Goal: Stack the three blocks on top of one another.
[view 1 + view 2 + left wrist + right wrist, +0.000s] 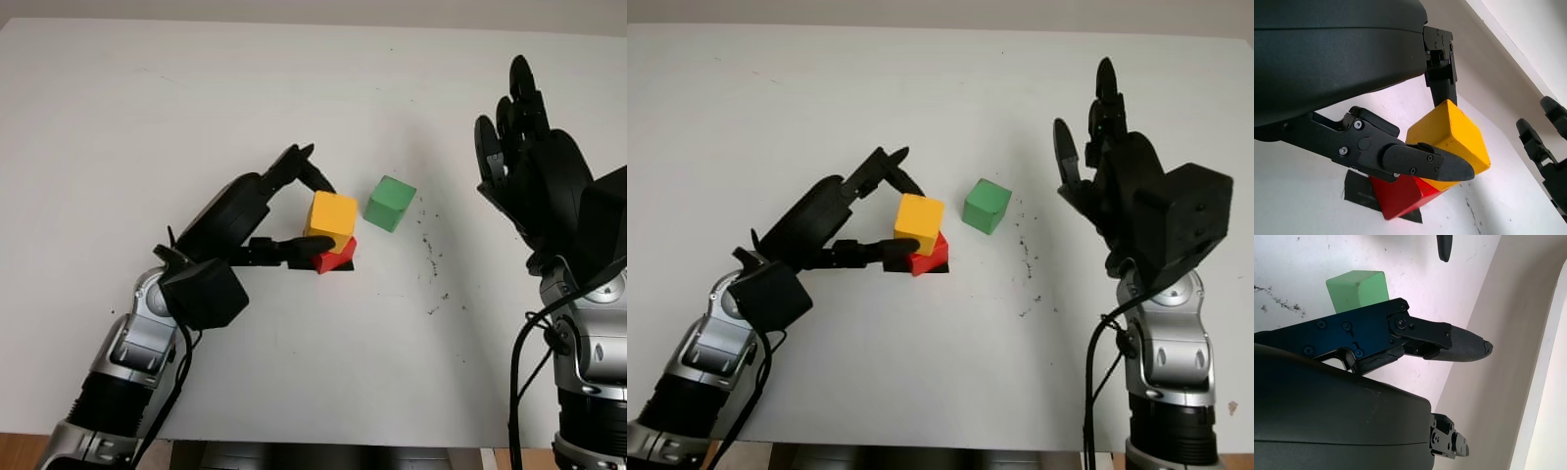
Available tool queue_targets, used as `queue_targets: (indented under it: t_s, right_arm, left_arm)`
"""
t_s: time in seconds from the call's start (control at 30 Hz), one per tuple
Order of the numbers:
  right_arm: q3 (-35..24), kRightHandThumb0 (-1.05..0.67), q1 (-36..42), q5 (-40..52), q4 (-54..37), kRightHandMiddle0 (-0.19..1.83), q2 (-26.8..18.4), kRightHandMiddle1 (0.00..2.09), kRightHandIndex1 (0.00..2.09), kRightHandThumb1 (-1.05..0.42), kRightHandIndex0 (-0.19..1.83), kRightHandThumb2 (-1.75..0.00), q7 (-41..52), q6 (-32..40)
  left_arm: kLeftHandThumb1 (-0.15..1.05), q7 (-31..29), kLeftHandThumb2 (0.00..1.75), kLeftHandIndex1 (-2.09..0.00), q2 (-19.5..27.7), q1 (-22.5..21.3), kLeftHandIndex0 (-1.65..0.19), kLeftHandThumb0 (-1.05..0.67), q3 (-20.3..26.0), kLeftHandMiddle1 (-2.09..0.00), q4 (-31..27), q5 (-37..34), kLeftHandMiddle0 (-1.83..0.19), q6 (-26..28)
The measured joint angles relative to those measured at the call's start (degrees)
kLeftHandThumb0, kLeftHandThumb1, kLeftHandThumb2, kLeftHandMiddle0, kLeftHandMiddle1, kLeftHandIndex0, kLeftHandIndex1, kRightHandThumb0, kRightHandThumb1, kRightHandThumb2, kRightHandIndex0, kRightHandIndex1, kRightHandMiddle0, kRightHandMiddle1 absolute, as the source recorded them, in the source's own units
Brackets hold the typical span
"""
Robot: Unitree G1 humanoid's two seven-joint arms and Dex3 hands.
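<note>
Your left hand (294,211) has its fingers (1425,164) clamped on the yellow block (331,219), which is held tilted above the red block (336,257); the green block (391,203) stands just beyond them on the table (147,117), and your right hand (529,157) hovers open, well apart

green block (1357,289) — beside open robot hand (1415,340)
</note>
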Motion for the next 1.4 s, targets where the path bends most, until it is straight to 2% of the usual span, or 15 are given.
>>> queue_targets:
  t_s: [0.37,1.13,1.3,1.33,1.37,1.4]
  right_arm:
    - [0.0,-0.64,0.0,0.5,0.0,-0.19,0.3,0.0,0.0,-1.05,-0.19,-0.6,0.0,0.2]
    - [0.2,-0.63,0.0,-0.2,0.0,-0.19,0.3,0.0,0.0,-1.05,-0.19,-0.59,-0.5,-0.1]
    - [0.2,-0.64,0.0,0.1,0.0,-0.19,0.3,0.0,0.0,-1.05,-0.19,-0.6,-0.3,-0.1]
    - [0.2,-0.63,0.0,0.3,0.0,-0.19,0.3,0.0,0.0,-1.05,-0.19,-0.6,-0.2,-0.1]
    - [0.2,-0.63,0.0,0.4,0.0,-0.19,0.3,0.0,0.0,-1.05,-0.19,-0.6,-0.2,-0.1]
    - [0.2,-0.63,0.0,0.5,0.0,-0.19,0.3,0.0,0.0,-1.05,-0.19,-0.61,-0.2,0.0]
  left_arm:
    - [1.05,0.9,0.46,-1.96,-0.2,-1.3,-0.04,-0.47,-0.1,-0.06,2.4,0.5,-0.12,-0.7]
    - [1.05,-1.6,0.42,-1.89,0.4,-1.3,-0.12,-0.49,-0.1,-0.06,1.4,-1.2,-0.18,-0.7]
    - [1.05,-1.4,0.37,-1.56,0.6,-1.3,-0.04,-0.47,-0.1,-0.04,1.3,-0.6,-0.14,-0.7]
    - [1.05,-1.6,0.36,-1.03,0.8,-1.3,0.01,-0.53,-0.1,-0.05,1.2,-0.3,-0.01,-0.7]
    - [1.05,-2.2,0.34,-0.66,1.2,-1.3,-0.03,-0.55,-0.1,-0.05,0.8,-0.1,0.05,-0.5]
    - [1.05,-2.8,0.32,-0.41,1.6,-1.3,-0.06,-0.58,-0.2,-0.05,0.3,0.0,0.09,-0.1]
